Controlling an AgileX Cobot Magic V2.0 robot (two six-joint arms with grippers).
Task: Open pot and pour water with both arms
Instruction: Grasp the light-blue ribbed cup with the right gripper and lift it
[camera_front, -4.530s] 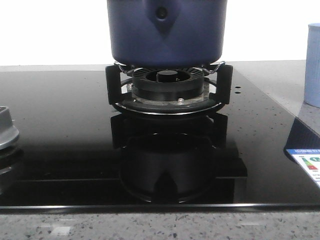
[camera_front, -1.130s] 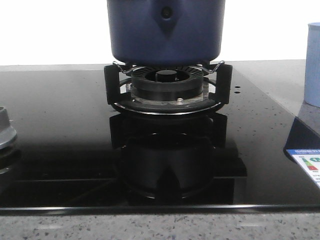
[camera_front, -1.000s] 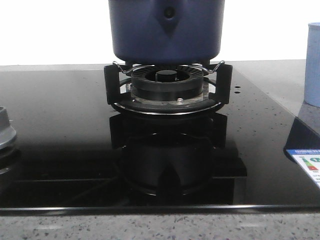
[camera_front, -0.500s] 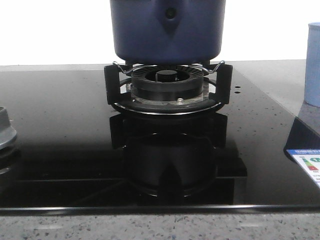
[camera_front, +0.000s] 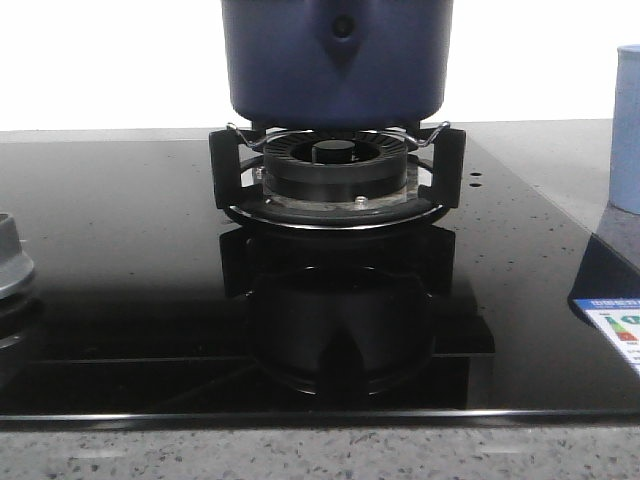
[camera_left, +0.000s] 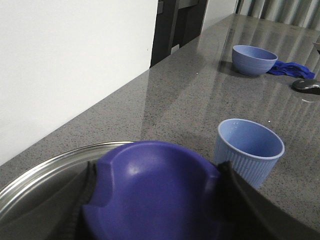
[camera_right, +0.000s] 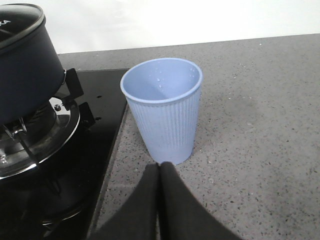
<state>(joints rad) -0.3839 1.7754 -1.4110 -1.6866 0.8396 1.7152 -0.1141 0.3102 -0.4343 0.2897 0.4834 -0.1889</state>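
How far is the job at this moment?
Nothing is finished: the pot sits on the burner, lid on. In hand: the left fingers clasp the lid knob. Left: lifting the lid and pouring, probably from the cup into the pot; the right fingers are shut and empty.

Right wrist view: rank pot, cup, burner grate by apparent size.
1. Cup: fills the most frame, but it sits nearest the camera.
2. Pot: cropped by the frame edge, so its true size is likely larger than the cup's.
3. Burner grate: partly hidden under the pot; unsure against it.
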